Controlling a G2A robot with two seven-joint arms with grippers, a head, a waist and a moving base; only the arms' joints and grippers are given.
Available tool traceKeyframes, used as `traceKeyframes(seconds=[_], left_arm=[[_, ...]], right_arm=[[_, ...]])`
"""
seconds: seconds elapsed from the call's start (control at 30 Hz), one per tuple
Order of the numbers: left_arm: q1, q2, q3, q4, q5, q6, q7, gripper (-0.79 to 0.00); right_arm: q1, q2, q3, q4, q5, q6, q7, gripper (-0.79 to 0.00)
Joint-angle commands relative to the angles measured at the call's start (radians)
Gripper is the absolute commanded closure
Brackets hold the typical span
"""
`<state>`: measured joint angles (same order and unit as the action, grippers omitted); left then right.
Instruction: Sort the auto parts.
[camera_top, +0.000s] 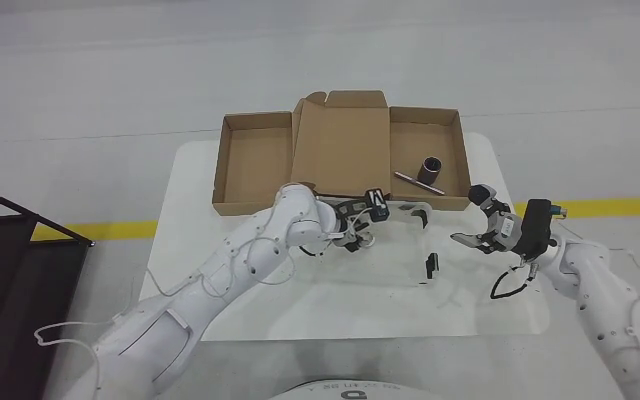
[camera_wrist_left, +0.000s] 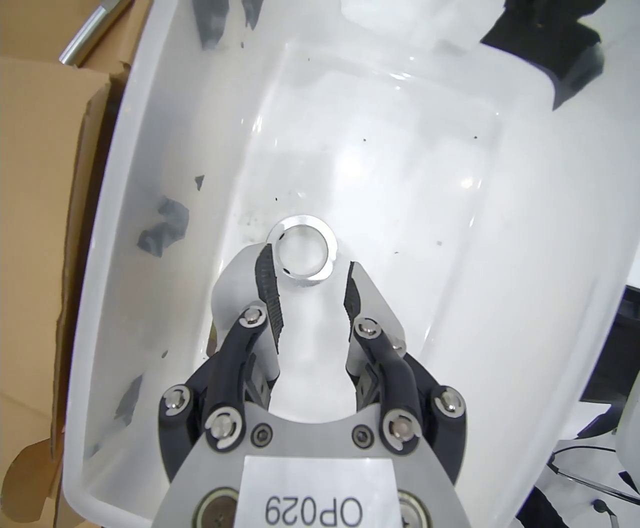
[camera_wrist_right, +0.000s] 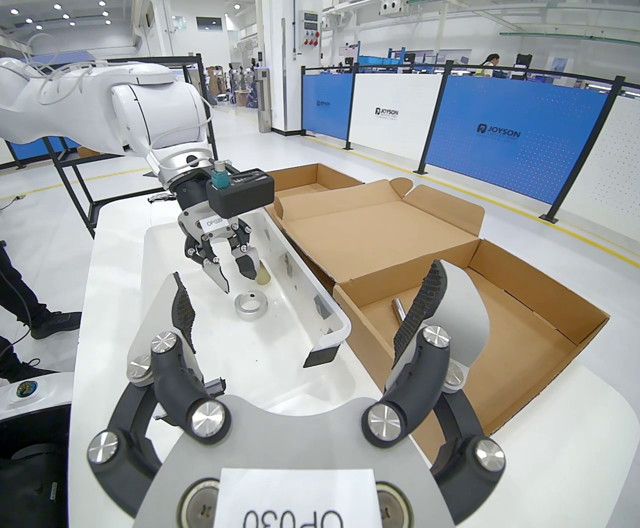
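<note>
Both spread, empty, labelled, left hand (camera_wrist_left: 307, 260) over metal ring (camera_wrist_left: 306, 278), right hand (camera_wrist_right: 306, 272) apart

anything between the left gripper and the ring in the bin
Nothing visible. The left gripper hangs just over the ring on the bin floor, jaws open to either side of it.

A white table (camera_top: 195, 190) with rounded corners stands on a pale grey, glossy floor (camera_top: 300, 60). A yellow line (camera_top: 120, 230) on the floor shows at both of the table's side edges. Past the far edge, blue and white partition panels (camera_wrist_right: 500, 135) on black posts fence the hall, under rows of small ceiling lights (camera_wrist_right: 28, 20). A black metal frame (camera_top: 45, 220) stands off the table's left edge.
</note>
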<state>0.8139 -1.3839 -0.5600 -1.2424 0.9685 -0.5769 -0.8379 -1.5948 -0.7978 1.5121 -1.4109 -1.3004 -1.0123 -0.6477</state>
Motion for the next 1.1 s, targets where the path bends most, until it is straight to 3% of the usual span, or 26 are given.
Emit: traceKeyframes(seconds=[0.0, 0.67, 0.87, 1.07], left_arm=[[-0.005, -0.006, 0.010, 0.014, 0.001, -0.002, 0.002, -0.292], [-0.027, -0.029, 0.022, 0.083, 0.006, -0.004, 0.031, -0.172], [-0.045, -0.048, 0.041, 0.137, -0.003, -0.011, 0.043, -0.089], [-0.062, -0.069, 0.062, 0.173, -0.010, -0.022, 0.058, -0.086]], right_arm=[[0.000, 0.000, 0.000, 0.000, 0.000, 0.000, 0.000, -0.785], [0.000, 0.000, 0.000, 0.000, 0.000, 0.000, 0.000, -0.785], [0.000, 0.000, 0.000, 0.000, 0.000, 0.000, 0.000, -0.785], [0.000, 0.000, 0.000, 0.000, 0.000, 0.000, 0.000, -0.785]])
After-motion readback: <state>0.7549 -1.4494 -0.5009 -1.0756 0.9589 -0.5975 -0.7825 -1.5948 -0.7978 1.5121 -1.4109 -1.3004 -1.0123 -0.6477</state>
